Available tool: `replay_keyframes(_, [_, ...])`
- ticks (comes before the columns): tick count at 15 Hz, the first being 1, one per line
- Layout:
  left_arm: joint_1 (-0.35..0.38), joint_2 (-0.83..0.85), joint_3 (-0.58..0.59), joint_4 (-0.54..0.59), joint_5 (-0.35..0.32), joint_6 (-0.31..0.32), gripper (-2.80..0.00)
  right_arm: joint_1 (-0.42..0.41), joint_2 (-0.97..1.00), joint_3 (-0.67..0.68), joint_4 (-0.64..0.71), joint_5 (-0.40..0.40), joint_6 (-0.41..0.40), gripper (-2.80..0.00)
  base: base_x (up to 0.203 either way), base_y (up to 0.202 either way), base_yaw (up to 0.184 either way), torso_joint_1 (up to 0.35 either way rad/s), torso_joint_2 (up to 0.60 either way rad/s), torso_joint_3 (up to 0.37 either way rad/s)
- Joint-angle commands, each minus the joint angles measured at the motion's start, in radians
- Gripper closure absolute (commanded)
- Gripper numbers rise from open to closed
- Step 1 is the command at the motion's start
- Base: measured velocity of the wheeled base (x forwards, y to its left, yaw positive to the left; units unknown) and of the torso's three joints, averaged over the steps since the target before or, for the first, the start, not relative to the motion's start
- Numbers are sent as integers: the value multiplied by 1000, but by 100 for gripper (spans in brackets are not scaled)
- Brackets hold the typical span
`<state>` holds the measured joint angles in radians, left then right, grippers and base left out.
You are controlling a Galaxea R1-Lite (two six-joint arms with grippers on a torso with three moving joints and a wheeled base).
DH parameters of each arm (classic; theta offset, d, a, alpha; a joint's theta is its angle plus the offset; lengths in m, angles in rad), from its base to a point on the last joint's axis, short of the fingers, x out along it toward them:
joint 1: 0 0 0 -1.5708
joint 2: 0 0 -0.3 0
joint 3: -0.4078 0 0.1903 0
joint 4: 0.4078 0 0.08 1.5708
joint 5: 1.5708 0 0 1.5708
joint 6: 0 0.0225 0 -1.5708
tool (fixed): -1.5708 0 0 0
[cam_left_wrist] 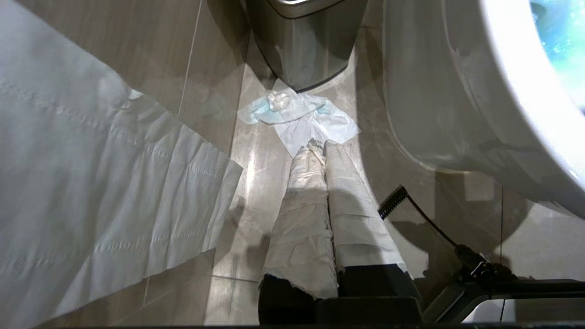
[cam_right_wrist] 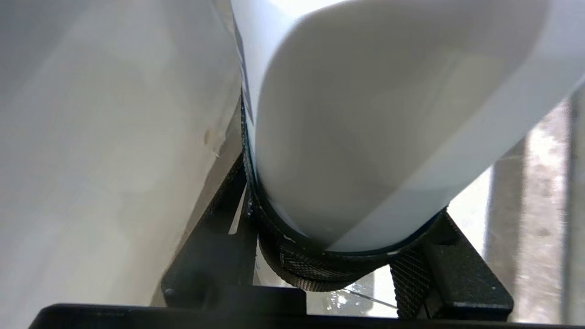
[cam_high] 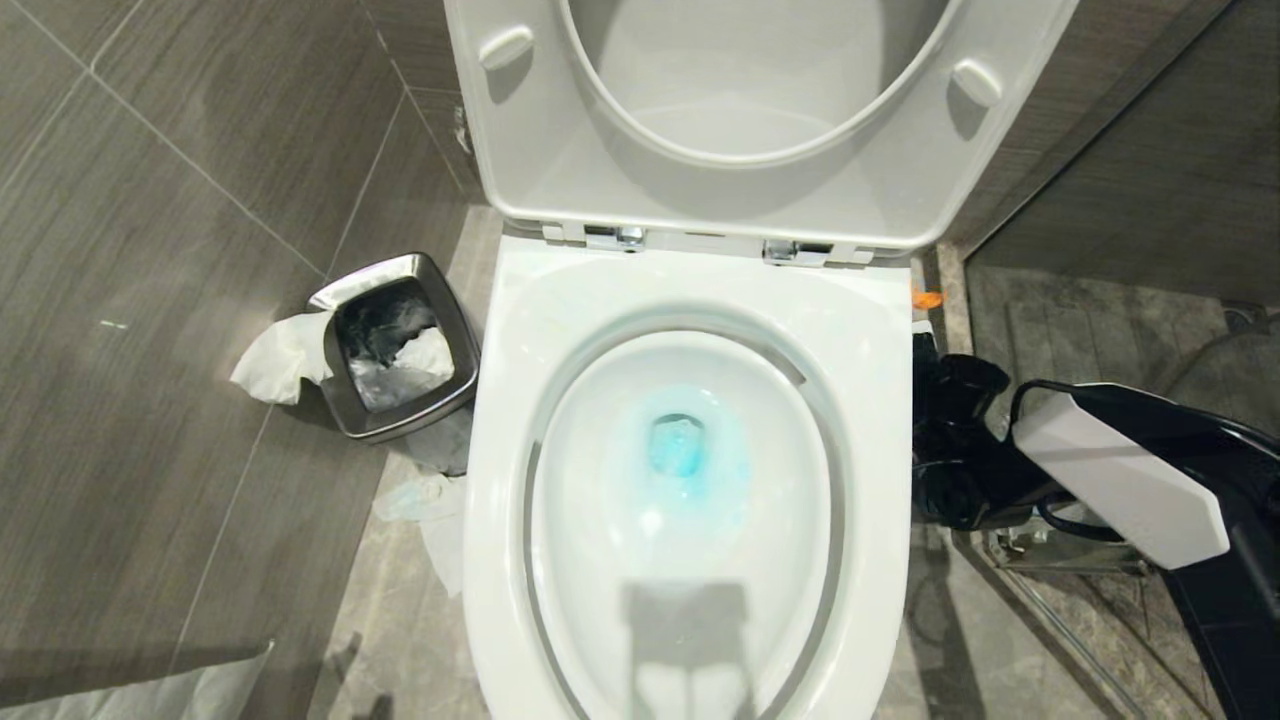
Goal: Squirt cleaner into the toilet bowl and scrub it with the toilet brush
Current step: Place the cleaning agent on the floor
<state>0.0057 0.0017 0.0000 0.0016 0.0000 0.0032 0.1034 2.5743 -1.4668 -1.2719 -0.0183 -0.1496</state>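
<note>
The toilet bowl [cam_high: 860,330] stands open with its seat and lid [cam_high: 560,170] raised, and blue cleaner [cam_high: 680,450] tints the water. Low beside the bowl's right side is my right gripper [cam_high: 955,430]. In the right wrist view this gripper [cam_right_wrist: 338,260] is shut on a white cleaner bottle [cam_right_wrist: 365,114] with a black ribbed cap, close to the bowl's outer wall [cam_right_wrist: 91,160]. My left gripper [cam_left_wrist: 320,144], its fingers wrapped in white, is shut and empty, parked over the floor left of the bowl [cam_left_wrist: 457,91]. The toilet brush is out of view.
A square steel waste bin [cam_high: 395,345] with tissue hanging out stands left of the toilet. Crumpled tissue [cam_high: 430,510] lies on the floor by it. A hanging sheet of toilet paper [cam_left_wrist: 91,183] is close to the left arm. Dark walls close in on both sides.
</note>
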Motion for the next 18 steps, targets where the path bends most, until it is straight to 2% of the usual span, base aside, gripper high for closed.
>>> replay_keyframes(1, [0,1,2,0,0,0,0,0,23,-41,2,1,-2,0,0,0,0,1,4,-189])
replay_keyframes(11, [0,1,2,0,0,0,0,1,84,-223,75,0,-2,0,0,0,0,1,1,-42])
replay_keyframes(18, [0,1,2,0,-2,3,0,1,116,-248,82,-6,-2,0,0,0,0,0,0,0])
